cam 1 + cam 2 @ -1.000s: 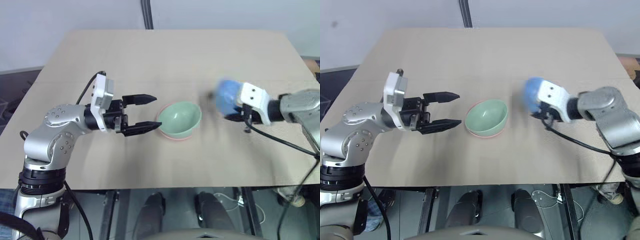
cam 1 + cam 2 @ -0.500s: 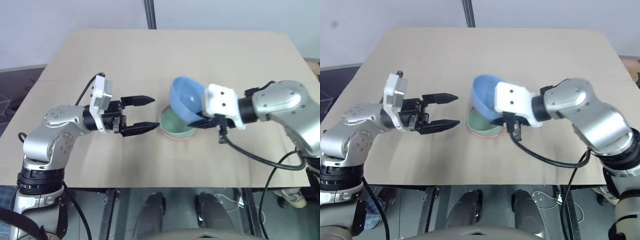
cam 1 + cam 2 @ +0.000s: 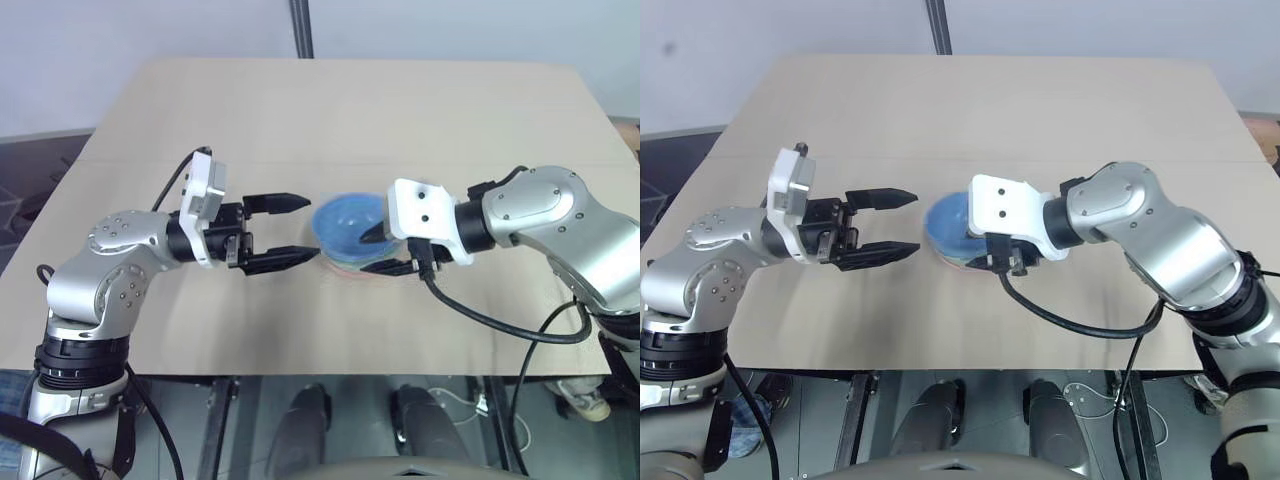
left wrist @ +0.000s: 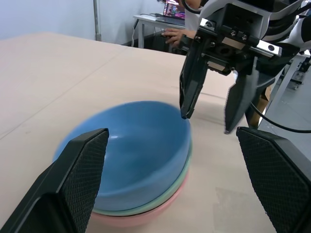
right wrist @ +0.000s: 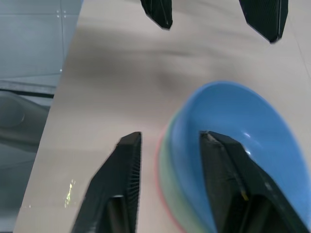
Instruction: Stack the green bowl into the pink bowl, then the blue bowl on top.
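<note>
The blue bowl (image 3: pixel 346 224) sits nested in the green bowl (image 4: pixel 160 200), which sits in the pink bowl (image 4: pixel 116 221), at the middle of the table (image 3: pixel 400 110). My right gripper (image 3: pixel 365 256) is at the stack's right side. It straddles the blue bowl's rim, one finger over the inside and one outside. Its jaws stand apart and grip nothing. In the right wrist view the green bowl (image 5: pixel 167 179) shows as a band under the blue bowl (image 5: pixel 243 141). My left gripper (image 3: pixel 310 227) is open just left of the stack, level with it and not touching it.
The table's front edge runs close below both arms. A black cable (image 3: pixel 500 325) loops from the right wrist. Bare tabletop lies behind the stack. Beyond the table, the left wrist view shows a desk with a laptop and a person's hand (image 4: pixel 170 34).
My right arm carried the blue bowl left from the table's right side, brought it over the green bowl and lowered it in. Its jaws then opened. The left arm stayed still.
</note>
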`<state>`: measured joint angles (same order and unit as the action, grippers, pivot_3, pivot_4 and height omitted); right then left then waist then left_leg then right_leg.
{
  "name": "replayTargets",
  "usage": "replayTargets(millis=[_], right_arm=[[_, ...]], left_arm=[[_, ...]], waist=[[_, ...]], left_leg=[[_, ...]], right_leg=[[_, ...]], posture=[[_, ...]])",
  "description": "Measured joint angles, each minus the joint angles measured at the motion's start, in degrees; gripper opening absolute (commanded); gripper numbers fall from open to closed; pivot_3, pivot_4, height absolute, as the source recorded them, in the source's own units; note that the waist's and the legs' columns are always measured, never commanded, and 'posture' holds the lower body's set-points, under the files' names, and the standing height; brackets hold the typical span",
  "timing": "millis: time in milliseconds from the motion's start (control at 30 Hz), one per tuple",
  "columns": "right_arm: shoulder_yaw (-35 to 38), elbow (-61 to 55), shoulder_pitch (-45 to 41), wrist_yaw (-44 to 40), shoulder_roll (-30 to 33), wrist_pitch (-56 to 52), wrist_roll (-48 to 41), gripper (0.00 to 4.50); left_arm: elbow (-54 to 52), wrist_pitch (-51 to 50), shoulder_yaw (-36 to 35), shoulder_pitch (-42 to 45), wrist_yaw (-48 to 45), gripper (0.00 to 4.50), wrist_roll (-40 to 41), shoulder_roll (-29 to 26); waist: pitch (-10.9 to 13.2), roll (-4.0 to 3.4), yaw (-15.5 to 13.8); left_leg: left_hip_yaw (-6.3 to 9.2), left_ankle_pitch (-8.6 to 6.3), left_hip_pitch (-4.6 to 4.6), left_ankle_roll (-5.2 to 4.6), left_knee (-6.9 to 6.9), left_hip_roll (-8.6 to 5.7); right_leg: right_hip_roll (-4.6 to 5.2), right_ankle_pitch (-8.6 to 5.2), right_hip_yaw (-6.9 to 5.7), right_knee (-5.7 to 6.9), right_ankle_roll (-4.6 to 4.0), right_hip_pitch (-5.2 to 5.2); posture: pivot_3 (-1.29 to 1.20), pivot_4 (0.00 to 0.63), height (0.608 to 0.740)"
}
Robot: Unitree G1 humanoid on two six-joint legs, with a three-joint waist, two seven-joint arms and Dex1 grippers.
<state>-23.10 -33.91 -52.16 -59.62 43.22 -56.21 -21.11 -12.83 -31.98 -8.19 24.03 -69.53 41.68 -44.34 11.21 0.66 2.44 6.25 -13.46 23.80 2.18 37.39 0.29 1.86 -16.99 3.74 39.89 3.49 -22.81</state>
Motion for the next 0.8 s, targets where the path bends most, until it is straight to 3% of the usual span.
replayTargets(millis=[167,267,433,633,800], right_arm=[[5.4,0.0,4.8,-1.5,4.9,-0.1,-3.1,1.98],[16.3,1.0,12.9,-3.5,9.7,0.9,-7.1,1.98],[27.7,4.0,23.8,-4.5,14.0,6.7,-7.9,1.98],[43.5,6.2,38.3,-8.2,14.3,16.3,-9.8,1.98],[50.2,10.9,43.2,-8.8,11.4,26.7,-8.6,1.98]], left_arm=[[-0.1,-0.1,-0.4,-0.8,0.6,4.45,-0.1,-0.6],[-0.4,-0.3,-1.2,-3.5,1.3,4.45,-0.1,-1.7],[-2.8,-0.5,-3.6,-8.4,2.3,4.45,0.1,-4.1],[-3.4,-1.4,-7.8,-14.1,3.7,4.45,0.1,-6.4],[-4.5,-1.4,-9.4,-16.1,4.4,4.45,0.1,-7.2]], waist=[[0.0,0.00,-0.2],[0.0,0.01,-0.2],[0.0,-0.01,-0.1],[0.0,0.00,-0.2],[0.0,0.00,-0.2]], left_leg=[[0.00,0.00,0.03,-0.01,0.00,-0.02],[-0.01,-0.01,0.03,-0.01,-0.03,-0.02],[-0.08,-0.01,-0.08,-0.01,-0.08,0.04],[-0.11,-0.01,-0.10,-0.02,-0.04,0.03],[-0.14,-0.01,-0.14,-0.01,-0.03,0.04]], right_leg=[[0.03,0.00,-0.02,-0.04,0.00,0.01],[0.04,0.00,0.00,-0.06,0.00,0.02],[-0.02,0.00,0.06,0.00,0.00,0.02],[-0.01,0.00,0.07,-0.03,0.00,0.11],[-0.02,0.00,0.10,-0.01,0.01,0.12]], posture=[[0.00,0.150,0.740],[0.00,0.150,0.740],[0.00,0.150,0.740],[0.00,0.150,0.740],[0.00,0.150,0.740]])
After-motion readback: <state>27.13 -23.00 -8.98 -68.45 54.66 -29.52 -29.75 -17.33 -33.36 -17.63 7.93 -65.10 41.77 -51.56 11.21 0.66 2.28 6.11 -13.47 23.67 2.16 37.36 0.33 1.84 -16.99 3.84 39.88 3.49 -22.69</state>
